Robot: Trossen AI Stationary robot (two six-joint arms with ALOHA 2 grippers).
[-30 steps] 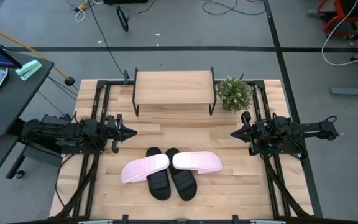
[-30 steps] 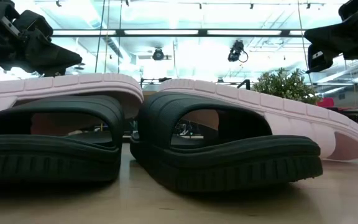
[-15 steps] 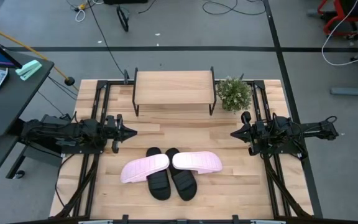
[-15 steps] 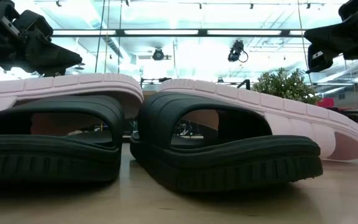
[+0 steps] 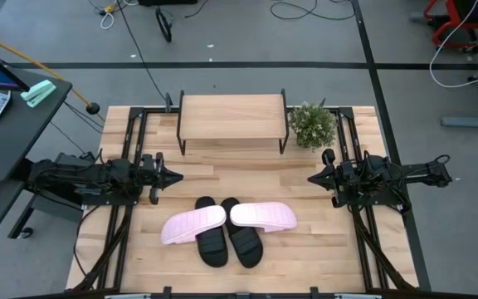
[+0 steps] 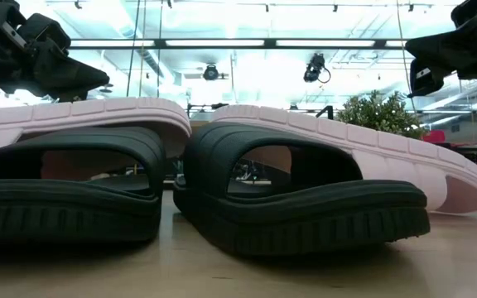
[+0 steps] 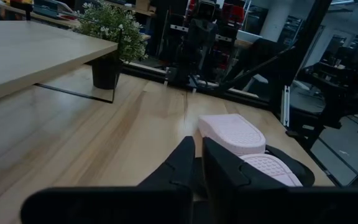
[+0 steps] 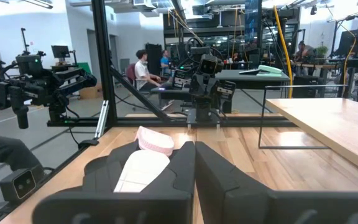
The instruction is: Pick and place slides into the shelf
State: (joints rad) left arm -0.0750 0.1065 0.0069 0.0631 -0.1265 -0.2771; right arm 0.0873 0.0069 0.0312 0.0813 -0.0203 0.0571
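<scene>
- Both grippers hang above the slatted table, empty: the left gripper (image 5: pixel 174 175) at the table's left side and the right gripper (image 5: pixel 314 178) at its right, tips pointing at each other across the middle. In each wrist view the two dark fingers (image 7: pixel 185 163) (image 8: pixel 188 165) lie pressed together with nothing between them.
- Largest on the table (image 5: pixel 363 266) is the shelf (image 5: pixel 231 117), a light wood plank on thin black legs, standing at the far edge between the two arms with its top bare.
- Next come the slides, clustered near the front middle, well apart from the shelf and from both grippers.
- One pink slide (image 5: pixel 192 225) lies to the left and the other pink slide (image 5: pixel 263 216) to the right, their inner ends nearly meeting.
- A black slide (image 5: pixel 212 243) and a second black slide (image 5: pixel 244 239) sit side by side, heels toward the front edge, their far ends tucked under the pink pair; in the low view the pink soles rest on top of the black straps (image 6: pixel 81 145).
- Smallest is a potted plant (image 5: pixel 312 124), just beside the shelf's right legs.
- Behind the table, the right wrist view shows people seated (image 8: pixel 143 70) in the room.
</scene>
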